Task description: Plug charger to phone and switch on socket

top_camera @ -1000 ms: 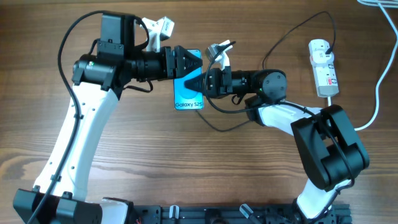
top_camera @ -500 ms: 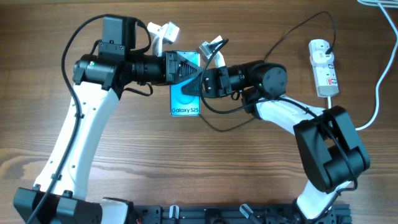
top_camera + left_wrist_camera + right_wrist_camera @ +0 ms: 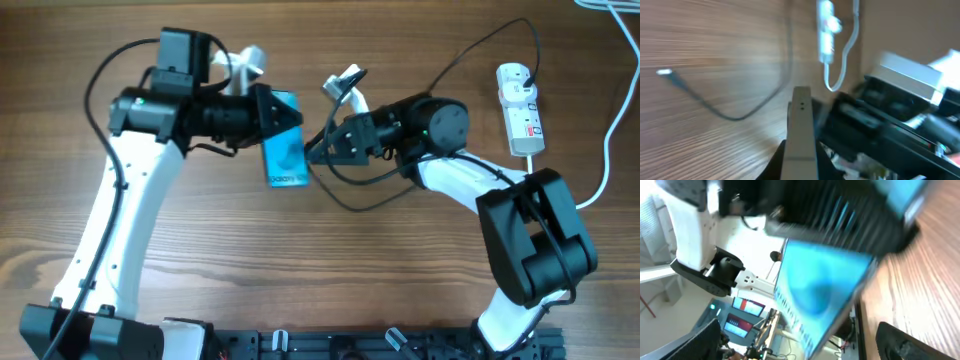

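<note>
The phone point(image 3: 285, 152), turquoise-faced, is lifted and tilted with my left gripper point(image 3: 283, 118) shut on its upper end. In the left wrist view the phone point(image 3: 801, 125) stands edge-on between the closed jaws of the left gripper point(image 3: 801, 162). My right gripper point(image 3: 318, 148) is open just right of the phone; its wrist view shows the phone's blue face point(image 3: 825, 280) close in front, with a finger point(image 3: 910, 340) far out to each side. The charger cable point(image 3: 350, 205) loops on the table, its plug tip point(image 3: 664, 72) lying free. The socket point(image 3: 520, 110) lies at the far right.
A thick white cord point(image 3: 610, 150) runs from the socket along the right edge. The right arm's elbow point(image 3: 530, 240) fills the right front of the table. A black rail point(image 3: 350, 345) lines the front edge.
The left gripper closed on the phone, then moved it slightly left. The right gripper opened and let go, now just right of the phone.
</note>
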Robot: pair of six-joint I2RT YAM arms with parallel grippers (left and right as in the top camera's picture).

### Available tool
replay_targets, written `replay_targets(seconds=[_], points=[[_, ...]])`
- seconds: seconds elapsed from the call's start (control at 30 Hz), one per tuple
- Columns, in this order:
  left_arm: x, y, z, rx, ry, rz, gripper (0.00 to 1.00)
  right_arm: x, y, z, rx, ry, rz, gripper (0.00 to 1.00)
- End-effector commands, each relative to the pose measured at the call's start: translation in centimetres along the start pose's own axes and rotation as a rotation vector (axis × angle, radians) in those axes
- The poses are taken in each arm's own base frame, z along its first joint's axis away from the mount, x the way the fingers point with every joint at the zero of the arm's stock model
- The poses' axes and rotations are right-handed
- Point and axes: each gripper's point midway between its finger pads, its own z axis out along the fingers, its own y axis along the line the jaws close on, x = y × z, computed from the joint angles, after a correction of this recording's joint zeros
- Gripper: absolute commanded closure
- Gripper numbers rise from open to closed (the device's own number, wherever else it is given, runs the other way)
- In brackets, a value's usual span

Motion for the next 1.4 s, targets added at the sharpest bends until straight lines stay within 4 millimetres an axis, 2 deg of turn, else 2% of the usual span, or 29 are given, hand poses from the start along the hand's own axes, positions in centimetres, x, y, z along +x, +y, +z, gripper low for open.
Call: replay_targets(seconds=[0.0,0.13,0.27,0.33,0.4,0.47,0.53,0.6,0.7,0.83,0.93,1.03,1.07,1.13,1.2,1.23,1.3,1.37], points=[[-2.5,5.2,-2.4,-0.217,-0.146,-0.161,0.96,0.6,-0.4,-0.8,0.019,0.028,-0.074,0.00],[-2.9,8.3,-2.7,-0.346,-0.183,-0.197,0.96,1.0,-1.6,-0.7,0.015,0.052,-0.050,0.01],[-3.2,11.2,0.8,-0.336,-0.096,-0.279,0.96,1.4,-5.1,-0.7,0.011,0.005,0.064,0.00],[-3.3,10.7,2.7,-0.228,-0.027,-0.292,0.96,1.6,-7.4,-0.8,0.042,-0.042,0.106,0.00],[-3.9,9.0,4.3,0.009,0.059,-0.260,0.96,1.9,-10.9,-1.1,0.150,-0.130,0.238,0.00],[-4.4,6.6,3.9,0.265,0.106,-0.157,0.96,2.9,-13.7,-1.6,0.263,-0.169,0.300,0.00],[-5.0,4.0,1.4,0.529,0.118,-0.087,0.96,4.5,-16.7,-2.5,0.415,-0.192,0.375,0.01],[-5.5,3.8,-0.1,0.597,0.104,-0.087,0.96,5.9,-18.3,-3.0,0.516,-0.190,0.427,0.01],[-6.1,4.4,-1.1,0.608,0.077,-0.099,0.96,7.8,-19.3,-2.9,0.601,-0.155,0.481,0.01],[-5.9,4.1,-0.9,0.611,0.077,-0.062,0.96,11.5,-20.6,-3.4,0.745,-0.067,0.544,0.01],[-5.9,4.2,-0.7,0.603,0.067,-0.030,0.96,15.2,-21.6,-3.9,0.909,0.071,0.530,0.00],[-5.4,4.2,-0.6,0.601,0.084,-0.059,0.96,14.8,-21.8,-3.8,0.926,0.042,0.551,0.01],[-5.3,4.1,-0.4,0.601,0.080,-0.033,0.96,14.8,-21.9,-3.9,0.934,0.035,0.566,0.31],[-5.6,4.9,-0.6,0.574,0.063,-0.049,0.96,14.9,-22.6,-5.9,1.095,0.049,0.576,0.72],[-6.9,6.9,-2.1,0.538,0.008,-0.107,0.96,13.1,-21.2,-7.5,1.255,0.174,0.479,0.70],[-7.3,8.0,-2.6,0.510,-0.015,-0.138,0.96,11.6,-20.5,-8.4,1.343,0.211,0.413,0.68],[-7.8,8.9,-3.2,0.493,-0.042,-0.151,0.96,8.0,-19.4,-8.2,1.419,0.273,0.209,0.57],[-7.8,10.0,-2.9,0.434,-0.052,-0.169,0.96,6.7,-19.7,-7.8,1.450,0.278,0.106,0.55]])
